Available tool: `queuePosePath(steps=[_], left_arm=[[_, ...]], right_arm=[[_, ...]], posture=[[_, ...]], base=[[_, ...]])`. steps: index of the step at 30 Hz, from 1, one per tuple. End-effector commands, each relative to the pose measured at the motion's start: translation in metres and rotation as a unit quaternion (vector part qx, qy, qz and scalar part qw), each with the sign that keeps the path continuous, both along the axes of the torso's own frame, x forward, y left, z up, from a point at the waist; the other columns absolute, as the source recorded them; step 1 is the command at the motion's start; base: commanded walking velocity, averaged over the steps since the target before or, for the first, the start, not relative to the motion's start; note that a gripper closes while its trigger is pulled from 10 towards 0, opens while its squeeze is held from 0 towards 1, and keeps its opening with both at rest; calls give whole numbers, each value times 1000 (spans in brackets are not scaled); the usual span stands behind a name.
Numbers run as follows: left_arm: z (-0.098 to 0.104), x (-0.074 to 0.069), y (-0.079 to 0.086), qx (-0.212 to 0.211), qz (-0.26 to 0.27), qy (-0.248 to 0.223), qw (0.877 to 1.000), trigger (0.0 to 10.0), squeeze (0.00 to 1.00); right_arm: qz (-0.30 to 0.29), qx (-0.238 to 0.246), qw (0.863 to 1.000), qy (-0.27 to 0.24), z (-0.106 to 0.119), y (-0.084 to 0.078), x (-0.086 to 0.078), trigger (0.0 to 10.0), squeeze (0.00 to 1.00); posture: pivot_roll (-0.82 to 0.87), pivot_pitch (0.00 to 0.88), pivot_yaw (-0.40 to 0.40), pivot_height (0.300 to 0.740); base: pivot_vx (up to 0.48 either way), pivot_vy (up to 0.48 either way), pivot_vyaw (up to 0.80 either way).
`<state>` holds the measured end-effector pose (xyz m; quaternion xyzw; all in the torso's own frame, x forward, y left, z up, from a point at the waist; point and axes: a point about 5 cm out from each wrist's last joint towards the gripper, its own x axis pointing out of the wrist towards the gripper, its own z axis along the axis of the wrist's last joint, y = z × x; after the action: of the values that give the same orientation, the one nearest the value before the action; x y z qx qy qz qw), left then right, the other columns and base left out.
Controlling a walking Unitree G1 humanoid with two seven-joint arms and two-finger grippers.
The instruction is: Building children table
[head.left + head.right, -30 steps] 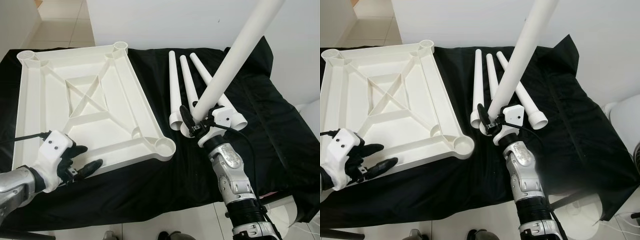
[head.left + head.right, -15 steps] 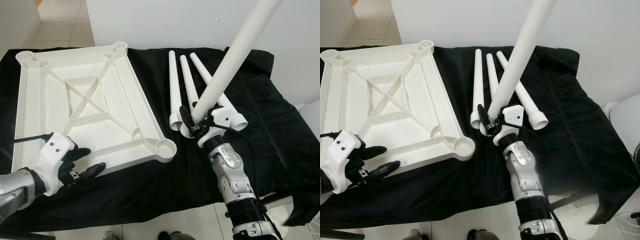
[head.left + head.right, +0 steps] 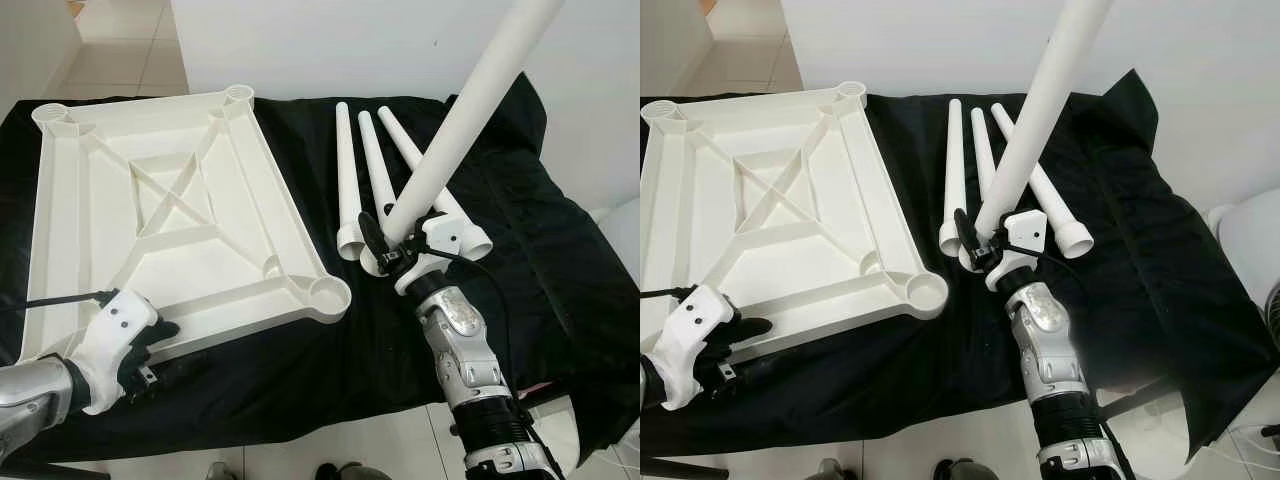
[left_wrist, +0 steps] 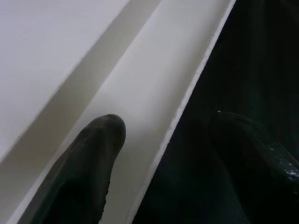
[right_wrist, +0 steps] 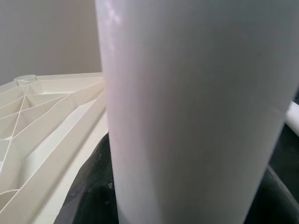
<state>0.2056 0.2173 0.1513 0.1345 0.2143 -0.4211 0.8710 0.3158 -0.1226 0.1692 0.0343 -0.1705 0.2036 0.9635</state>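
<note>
smooth plastic tabletop [image 3: 150,215], matt black cloth [image 3: 540,250]

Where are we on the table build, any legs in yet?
None fitted: the upturned tabletop has empty corner sockets. The right end effector holds one leg raised; the left end effector straddles the tabletop's near edge. Three legs lie on the black cloth. All four remain.

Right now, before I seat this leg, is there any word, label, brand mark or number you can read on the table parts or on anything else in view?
None: no readable text anywhere.
Tabletop: bare white plastic, ribs only.
Held leg in the right gripper and the three legs lying on the black cloth: plain white.
Left gripper housing: unmarked.
</note>
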Motion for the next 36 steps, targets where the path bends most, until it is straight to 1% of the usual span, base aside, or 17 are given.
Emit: queuePosePath(steps=[1, 2, 3, 4, 5, 6, 8, 10, 11, 12, 15, 17, 21, 27, 31, 33, 36], left_arm=[[-5, -11, -2, -12, -90, 55, 994, 9608, 0], [-6, -11, -2, -10, -90, 55, 994, 8314, 0], [-6, -10, -2, -9, -89, 54, 995, 8314, 0], [-7, -9, -1, -3, -85, 51, 995, 5333, 0], [-9, -6, -1, 4, -77, 46, 996, 4784, 0], [-9, -6, -1, 4, -77, 46, 996, 4784, 0], [-11, 1, -1, 12, -64, 33, 997, 0, 0], [-11, 1, -1, 12, -64, 33, 997, 0, 0], [-11, 5, -2, 15, -60, 23, 998, 745, 0], [-11, 10, -4, 19, -54, 7, 998, 10000, 0], [-13, 24, -7, 39, -42, -33, 998, 10000, 0], [-15, 29, -9, 51, -35, -47, 997, 10000, 0], [-11, 40, -26, 33, -45, -75, 996, 10000, 0], [-12, 43, -40, 21, -70, -81, 994, 10000, 0], [-12, 45, -52, 2, -87, -87, 992, 10000, 0], [-13, 46, -55, 0, -91, -90, 992, 10000, 0], [-16, 45, -59, -6, -102, -79, 992, 10000, 0]], right_arm=[[-1, -4, 1000, -2, 0, 0, 0, 10000, 0], [-1, -4, 1000, -2, -1, 0, 0, 10000, 0], [-1, -4, 1000, -2, -1, 0, 0, 10000, 0], [-1, -4, 1000, -2, -1, 0, 1, 10000, 0], [-1, -4, 1000, -2, 0, 1, 1, 10000, 0], [-1, -4, 1000, -2, 0, 1, 1, 10000, 0], [-1, -3, 1000, -2, 0, 1, 1, 10000, 0], [-1, -3, 1000, -2, 0, 1, 1, 10000, 0], [-1, -3, 1000, -3, 0, 1, 1, 10000, 0], [-2, -3, 1000, -3, 0, 1, 1, 10000, 0], [-4, -2, 1000, -3, -1, 1, 1, 10000, 0], [-4, -2, 1000, -3, -1, 2, 2, 10000, 0], [-5, 0, 1000, -3, 0, 3, 3, 10000, 0], [-7, 0, 1000, -4, 0, 3, 3, 10000, 0], [-10, 0, 1000, -6, 0, 2, 3, 10000, 0], [-10, -1, 1000, -8, 0, 2, 3, 10000, 0], [-10, -1, 1000, -9, 1, 2, 3, 10000, 0]], posture=[[21, 143, -63, 740], [21, 143, -63, 740], [21, 143, -64, 740], [21, 142, -63, 740], [21, 142, -63, 740], [21, 142, -63, 740], [20, 142, -61, 740], [20, 142, -61, 740], [20, 139, -57, 740], [22, 140, -58, 740], [21, 139, -55, 740], [22, 138, -54, 740], [21, 134, -50, 740], [15, 130, -46, 740], [10, 131, -43, 740], [9, 132, -43, 740], [8, 131, -43, 740]], base=[[0, 0, 0], [0, 0, 0], [0, 0, 0], [0, 0, 0], [0, 0, 0], [0, 0, 0], [0, 0, 0], [0, 0, 0], [0, 0, 0], [0, 0, 0], [0, 0, 0], [0, 0, 0], [0, 0, 0], [0, 0, 0], [0, 0, 0], [0, 0, 0], [0, 0, 0]])
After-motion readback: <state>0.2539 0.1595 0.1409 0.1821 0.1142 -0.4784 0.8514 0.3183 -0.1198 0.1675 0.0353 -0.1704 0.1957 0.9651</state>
